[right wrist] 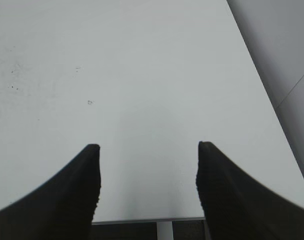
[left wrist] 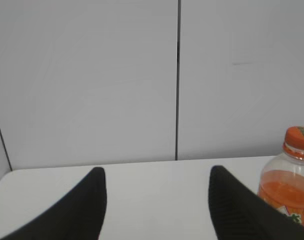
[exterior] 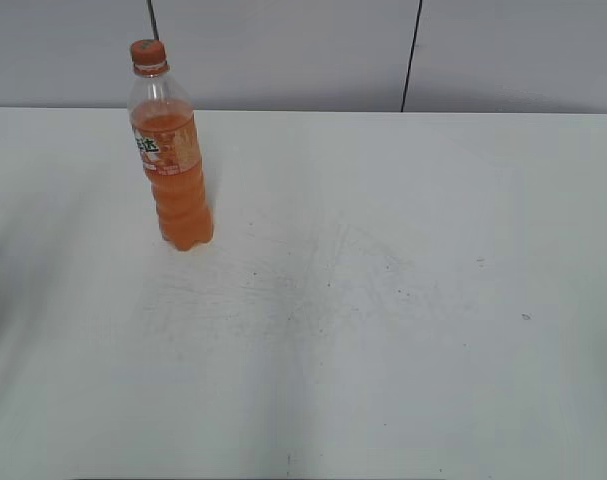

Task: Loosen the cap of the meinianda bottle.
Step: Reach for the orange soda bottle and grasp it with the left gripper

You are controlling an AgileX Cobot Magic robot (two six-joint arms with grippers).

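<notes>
The meinianda bottle (exterior: 172,150) is standing upright on the far-left part of the white table (exterior: 403,300), near the back edge and the grey wall panels (exterior: 303,50). The cap (exterior: 147,53) is sitting screwed on top, small, round, orange, above the orange neck ring. Nothing is touching bottle or cap.

In the left wrist view the left gripper (left wrist: 157,200) is showing two dark, ribbed fingers (left wrist: 232,205) spread wide apart, holding nothing, with bare tabletop between them. The bottle is sitting just beside the right-hand finger at the frame's right edge; whether they are touching cannot be told.

In the right wrist view the right gripper (right wrist: 147,175) is likewise gaping wide, its black textured fingers (right wrist: 76,190) gripping nothing, hanging over the table's near edge and close to its rounded corner.

Neither arm is appearing in the exterior view. Open tabletop is stretching right and in front of the bottle.

The bottle is clear plastic, ribbed in its lower body, holding orange liquid to about shoulder level, wearing an orange label with green-white characters. The table surface is matte white, showing faint scuffs and small dark specks (exterior: 526,317).
</notes>
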